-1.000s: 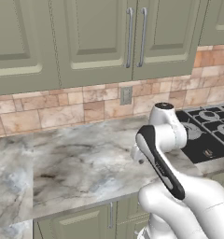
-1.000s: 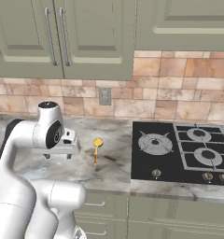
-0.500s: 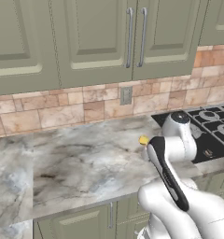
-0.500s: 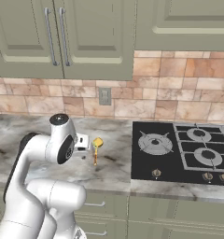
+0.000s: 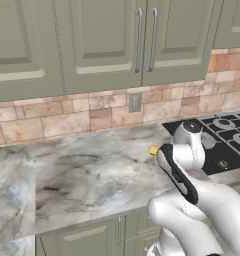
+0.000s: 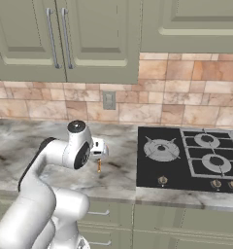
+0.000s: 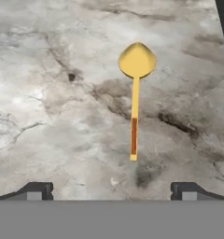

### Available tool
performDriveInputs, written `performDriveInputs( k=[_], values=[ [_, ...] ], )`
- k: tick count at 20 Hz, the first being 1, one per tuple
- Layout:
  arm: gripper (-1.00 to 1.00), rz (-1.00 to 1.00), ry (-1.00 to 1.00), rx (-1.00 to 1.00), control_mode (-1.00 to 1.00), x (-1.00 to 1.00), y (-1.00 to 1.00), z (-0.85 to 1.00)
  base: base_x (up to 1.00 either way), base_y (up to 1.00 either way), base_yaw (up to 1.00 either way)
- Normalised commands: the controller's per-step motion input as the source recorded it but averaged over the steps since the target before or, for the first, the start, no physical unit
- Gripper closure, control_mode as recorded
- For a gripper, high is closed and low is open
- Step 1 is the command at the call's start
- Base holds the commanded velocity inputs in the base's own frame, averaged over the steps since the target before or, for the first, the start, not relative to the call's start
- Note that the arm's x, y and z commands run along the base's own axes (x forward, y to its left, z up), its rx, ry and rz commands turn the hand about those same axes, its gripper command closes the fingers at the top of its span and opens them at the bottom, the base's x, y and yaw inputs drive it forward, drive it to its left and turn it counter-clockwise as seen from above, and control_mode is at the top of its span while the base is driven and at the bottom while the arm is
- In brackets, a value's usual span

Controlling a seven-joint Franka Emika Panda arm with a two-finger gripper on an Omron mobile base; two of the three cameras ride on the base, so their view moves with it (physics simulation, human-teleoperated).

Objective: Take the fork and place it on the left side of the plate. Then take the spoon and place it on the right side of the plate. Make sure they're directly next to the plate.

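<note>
— What sits at the left of the scene?

— Bare marbled bench (image 5: 67, 185), grey and white with dark veins, running under a row of sage-green cabinet doors (image 5: 102, 40). Behind it is a tiled backsplash in pink and tan, with a grey wall socket (image 5: 135, 103) set into it.

— And moving toward the middle?

— The spoon (image 7: 135, 88) lies flat on the bench — orange-yellow, rounded bowl pointing to the far side, thin handle pointing near, with a darker red strip along the near end of the handle. In the left base view just its bowl peeks out beside the arm; in the right base view its handle shows below the white hand.

— Where is the hand relative to it?

— The gripper (image 7: 112, 190) hangs above the spoon, looking down on it. The spoon's handle end lies between the two dark fingertips (image 7: 37, 190) in the hand view, a little right of centre, and apart from both.

— The jaws?

— Released, spread wide, gripping nothing.

— What is on the right?

— A black gas hob (image 6: 186, 158) set into the bench, near the spoon's right side, with grey burners and a row of knobs along its near edge.
</note>
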Motion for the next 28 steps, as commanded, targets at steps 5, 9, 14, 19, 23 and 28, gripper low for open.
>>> performDriveInputs(
  k=[5, 9, 14, 19, 23, 28],
  values=[
    [-1.00, 0.00, 0.11, 0.00, -1.00, 0.72, -0.15, -0.15, 0.00, 0.00, 0.00],
    [-1.00, 0.00, 0.06, 0.00, -1.00, 0.61, -0.01, -0.32, 0.00, 0.00, 0.00],
    [-1.00, 0.00, 0.02, 0.00, -1.00, 0.45, 0.00, -0.40, 0.00, 0.00, 0.00],
    [-1.00, 0.00, 0.05, 0.00, -1.00, 0.35, -0.02, -0.38, 0.00, 0.00, 0.00],
    [-1.00, 0.00, 0.04, 0.00, -1.00, 0.17, 0.00, -0.47, 0.00, 0.00, 0.00],
    [-1.00, 0.00, 0.01, 0.00, -1.00, 0.16, -0.01, -0.37, 0.00, 0.00, 0.00]
  ],
)
